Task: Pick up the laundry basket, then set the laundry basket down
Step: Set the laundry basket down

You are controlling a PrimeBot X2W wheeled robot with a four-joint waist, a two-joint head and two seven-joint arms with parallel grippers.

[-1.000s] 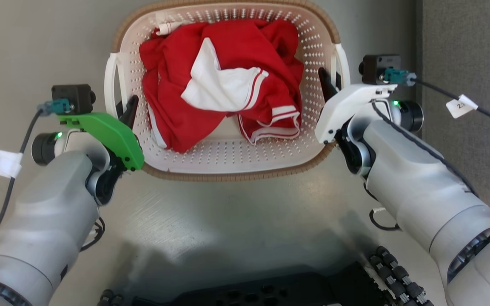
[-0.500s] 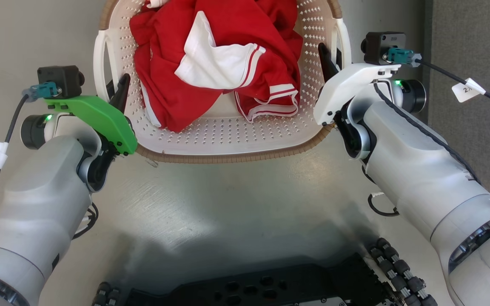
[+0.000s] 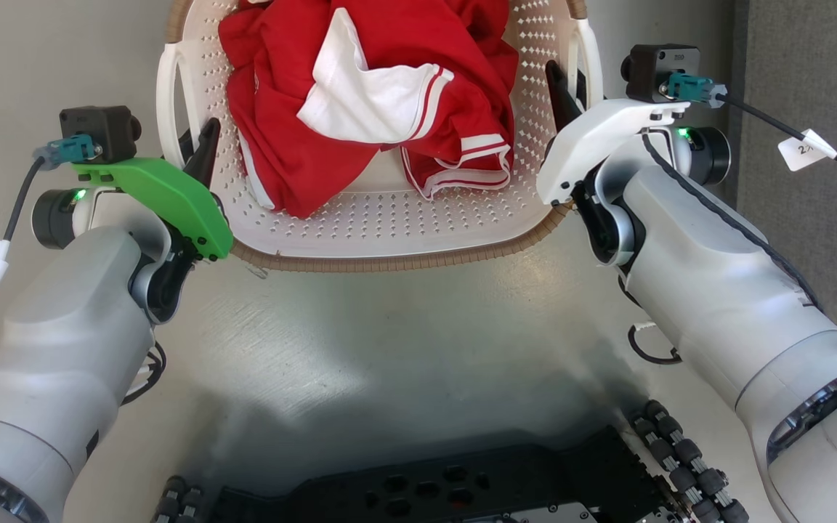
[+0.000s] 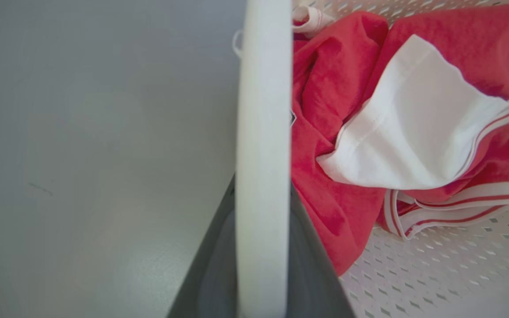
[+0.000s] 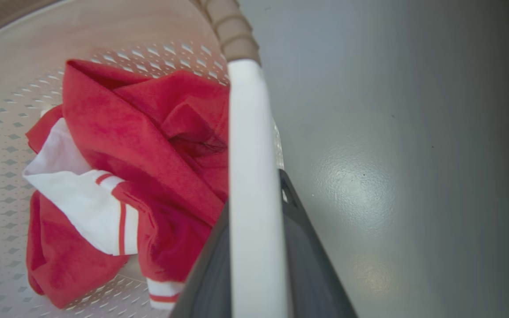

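Cream perforated plastic laundry basket [image 3: 389,225] holding a red-and-white garment [image 3: 368,109], upper centre of frame: likely light, stiff; left and right jaws each clamp a white side handle [image 3: 163,94], the sensible hold

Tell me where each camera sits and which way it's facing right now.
Head: on the head, facing down at the basket; left arm, right arm, left gripper, right gripper and base show.
Left wrist: on the left wrist, looking along its fingers gripping the left handle.
Right wrist: on the right wrist, looking along its fingers gripping the right handle.
All three share the red shirt in the basket.
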